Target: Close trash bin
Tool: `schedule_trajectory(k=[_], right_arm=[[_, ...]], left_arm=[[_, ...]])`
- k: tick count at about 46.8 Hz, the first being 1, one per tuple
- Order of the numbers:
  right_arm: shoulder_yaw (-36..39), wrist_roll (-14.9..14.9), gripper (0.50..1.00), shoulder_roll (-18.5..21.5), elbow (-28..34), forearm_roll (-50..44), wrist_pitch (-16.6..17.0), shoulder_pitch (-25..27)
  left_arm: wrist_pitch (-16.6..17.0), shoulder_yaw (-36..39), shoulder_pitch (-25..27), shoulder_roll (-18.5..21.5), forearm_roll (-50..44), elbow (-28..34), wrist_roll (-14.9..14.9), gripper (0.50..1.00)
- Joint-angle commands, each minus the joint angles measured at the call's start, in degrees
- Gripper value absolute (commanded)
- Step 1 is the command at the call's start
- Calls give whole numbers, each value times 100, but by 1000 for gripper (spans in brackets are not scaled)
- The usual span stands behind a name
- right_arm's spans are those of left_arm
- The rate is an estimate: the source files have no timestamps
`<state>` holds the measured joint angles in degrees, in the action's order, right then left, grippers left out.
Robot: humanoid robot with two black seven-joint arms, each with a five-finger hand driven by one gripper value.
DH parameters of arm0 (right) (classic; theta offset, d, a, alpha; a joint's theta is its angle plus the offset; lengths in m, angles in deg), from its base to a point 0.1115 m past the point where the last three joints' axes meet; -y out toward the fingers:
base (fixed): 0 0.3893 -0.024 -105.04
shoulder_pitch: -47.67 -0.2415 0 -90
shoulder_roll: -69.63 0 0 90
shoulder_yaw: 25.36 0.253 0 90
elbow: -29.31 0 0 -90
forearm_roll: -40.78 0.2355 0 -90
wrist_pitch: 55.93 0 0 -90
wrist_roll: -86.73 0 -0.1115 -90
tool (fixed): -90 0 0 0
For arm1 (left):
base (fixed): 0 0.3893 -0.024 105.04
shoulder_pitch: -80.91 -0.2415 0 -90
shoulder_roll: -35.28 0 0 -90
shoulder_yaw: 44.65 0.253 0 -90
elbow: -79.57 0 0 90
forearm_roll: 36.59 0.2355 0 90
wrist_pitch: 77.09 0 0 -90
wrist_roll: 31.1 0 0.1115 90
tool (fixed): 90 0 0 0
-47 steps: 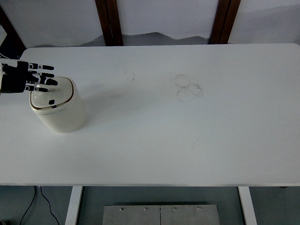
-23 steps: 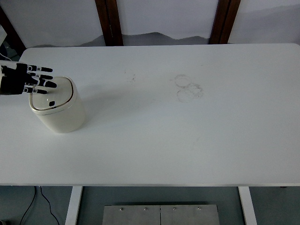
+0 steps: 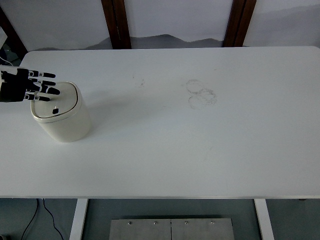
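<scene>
A small cream trash bin (image 3: 62, 117) stands upright at the table's left side. Its lid (image 3: 57, 102) lies flat on top, closed, with a thin gold rim and a small dark button near the front. My left hand (image 3: 31, 85) comes in from the left edge, black, fingers spread and extended. Its fingertips (image 3: 50, 91) hover over the lid's back left edge, holding nothing. The right arm is out of view.
The white table (image 3: 200, 150) stretches to the right, with faint ring stains (image 3: 201, 93) near its middle. Two dark wooden posts (image 3: 116, 22) stand behind the far edge. The near edge runs along the bottom.
My left hand has drawn back a little to the left and down. The bin's lid looks slightly flatter than before.
</scene>
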<state>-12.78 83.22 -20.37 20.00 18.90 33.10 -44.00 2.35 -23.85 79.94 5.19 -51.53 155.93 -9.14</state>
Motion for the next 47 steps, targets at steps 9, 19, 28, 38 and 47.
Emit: schedule_trajectory(k=[9, 19, 28, 38, 47], right_arm=[[-2, 0, 995, 0, 0, 0, 0, 0], [-2, 0, 995, 0, 0, 0, 0, 0], [7, 0, 995, 0, 0, 0, 0, 0], [-2, 0, 995, 0, 0, 0, 0, 0], [-2, 0, 995, 0, 0, 0, 0, 0]], left_arm=[[45, 38, 18, 4, 0, -16, 1, 1000], [28, 29, 211, 4, 17, -7, 1, 1000], [10, 38, 475, -22, 44, 2, 19, 1000], [-60, 275, 808, -84, 386, 46, 115, 1000], [-359, 907, 1476, -189, 571, 72, 230, 1000]])
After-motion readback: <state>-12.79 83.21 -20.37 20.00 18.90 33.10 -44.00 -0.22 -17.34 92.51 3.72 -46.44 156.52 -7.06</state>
